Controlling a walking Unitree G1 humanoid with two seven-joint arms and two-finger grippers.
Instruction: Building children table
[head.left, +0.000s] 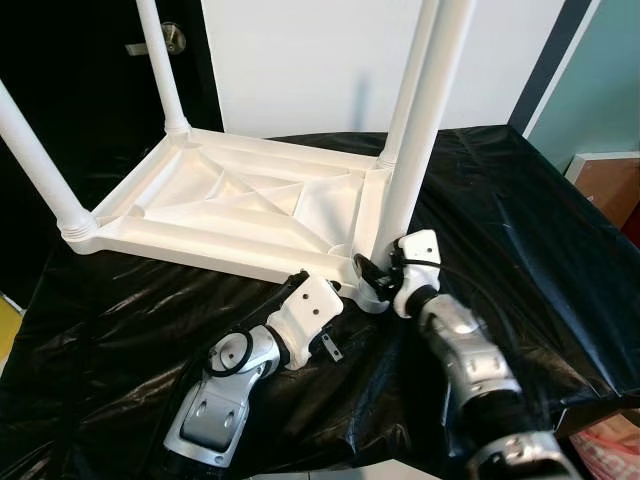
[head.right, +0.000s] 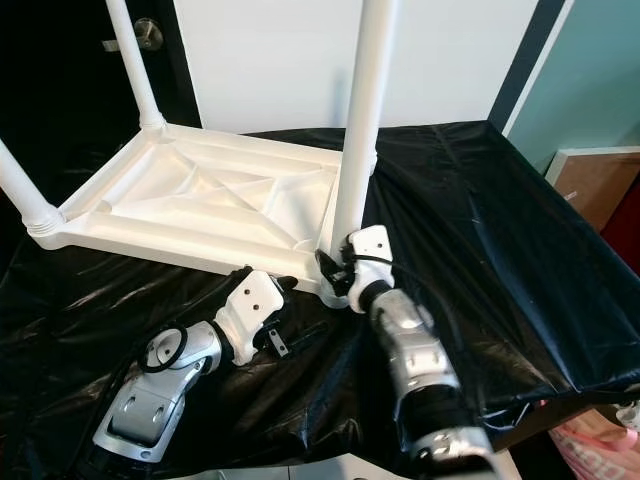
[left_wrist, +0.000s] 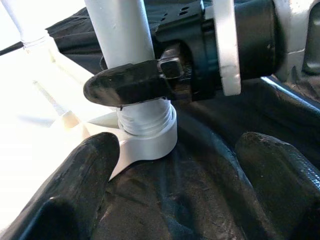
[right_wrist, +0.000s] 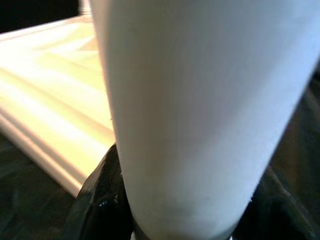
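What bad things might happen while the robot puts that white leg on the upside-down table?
1. The near leg shows bare thread above its corner socket, so it may not be fully screwed in and could wobble or tilt.
2. The right gripper clamps the leg at its base only; the tall leg could lean.
3. The table top lies on a slick black sheet and might slide when twisted.

Right end effector (head.left: 372, 275): silver arm extended forward, black fingers clamped round a white cylindrical plastic leg (head.left: 420, 120). Left end effector (head.left: 345, 290): arm bent, fingers (left_wrist: 80, 170) spread apart.
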